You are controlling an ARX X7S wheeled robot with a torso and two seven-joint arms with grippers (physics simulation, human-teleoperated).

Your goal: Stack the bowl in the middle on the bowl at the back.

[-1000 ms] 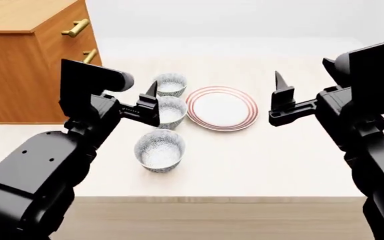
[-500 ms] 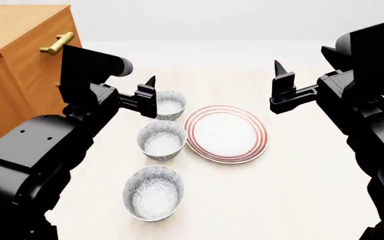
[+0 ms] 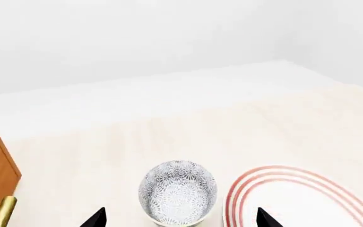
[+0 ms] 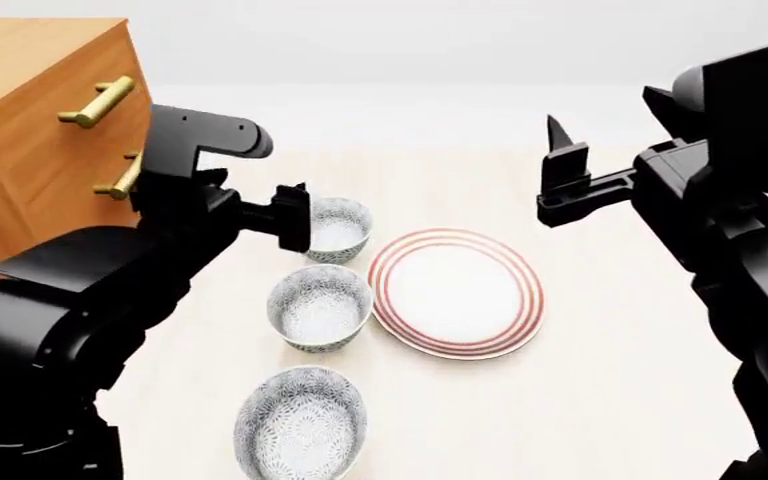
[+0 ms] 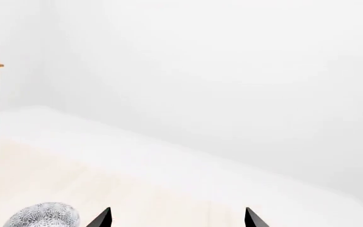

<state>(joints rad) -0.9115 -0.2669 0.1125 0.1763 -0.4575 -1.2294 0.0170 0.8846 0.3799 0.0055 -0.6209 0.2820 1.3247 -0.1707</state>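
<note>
On the pale desk [image 4: 598,380], the small speckled grey-and-white middle bowl [image 4: 319,306] sits between its two look-alikes, below and nearer the robot than the left tool [image 4: 296,216], whose tips are spread over the back bowl [image 4: 335,228], the closer arm.

Both black arms reach forward from the shoulders, elbows bent. The left gripper [image 4: 293,215] hangs low at the end of its arm, its jaws spread wide (two dark fingertips [image 3: 96,218] show far apart in the left wrist view). The right gripper [image 4: 564,170] is held higher, fingers pointing forward, likewise parted and holding nothing.
</note>
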